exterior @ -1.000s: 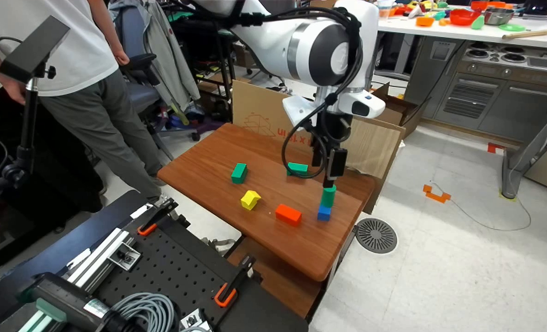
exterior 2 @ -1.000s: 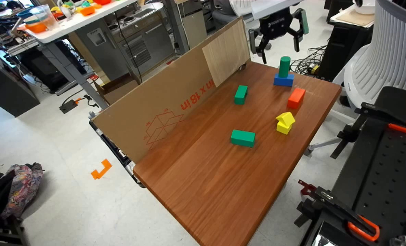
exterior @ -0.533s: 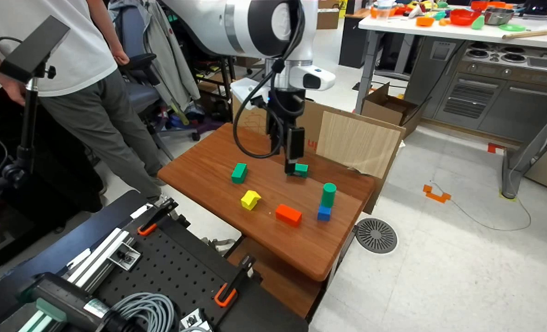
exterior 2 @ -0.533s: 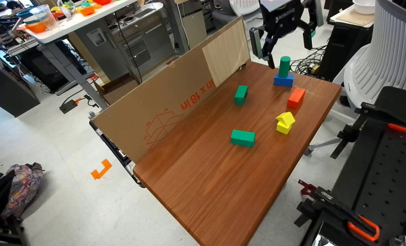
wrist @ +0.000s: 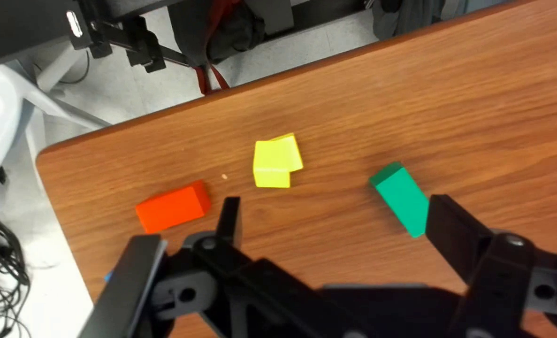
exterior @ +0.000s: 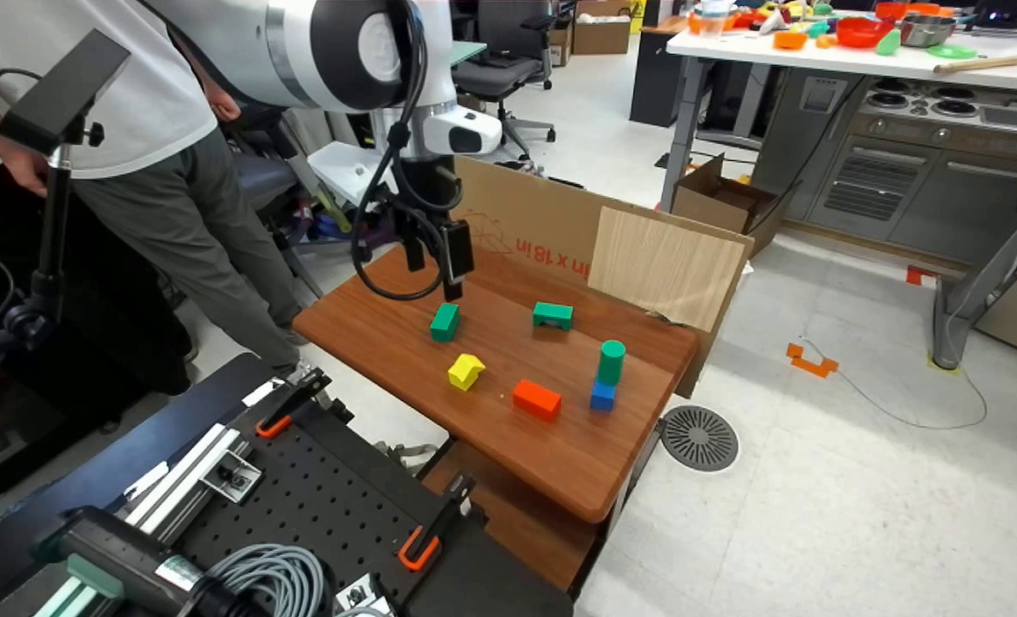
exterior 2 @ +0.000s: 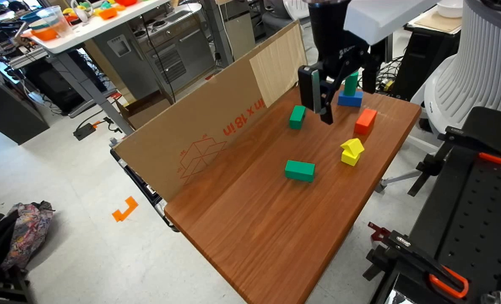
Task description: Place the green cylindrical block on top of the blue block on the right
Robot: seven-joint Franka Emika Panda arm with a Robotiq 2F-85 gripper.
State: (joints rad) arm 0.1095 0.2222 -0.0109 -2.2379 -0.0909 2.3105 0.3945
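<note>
The green cylindrical block [exterior: 611,363] stands upright on top of the blue block [exterior: 602,396] near the table's end. Both also show in an exterior view, where the cylinder [exterior 2: 351,84] rests on the blue block [exterior 2: 350,99] and the gripper partly covers it. In the wrist view only a sliver of the blue block [wrist: 108,276] shows; the cylinder is hidden or out of view there. My gripper [exterior: 433,276] is open and empty, above the table and well away from the stack. In the wrist view its spread fingers [wrist: 334,211] hold nothing, with blocks on the table behind.
An orange block [exterior: 536,400] lies near the stack. Yellow blocks [exterior 2: 351,153] and a green rectangular block [exterior 2: 299,171] lie farther along the table. A green block with an arch cut-out [exterior: 553,316] lies near the cardboard wall [exterior 2: 216,122] along one table edge.
My gripper has moved away from the stack, leftward in an exterior view, toward the green rectangular block. It stays open. The green cylinder and blue block have not moved.
</note>
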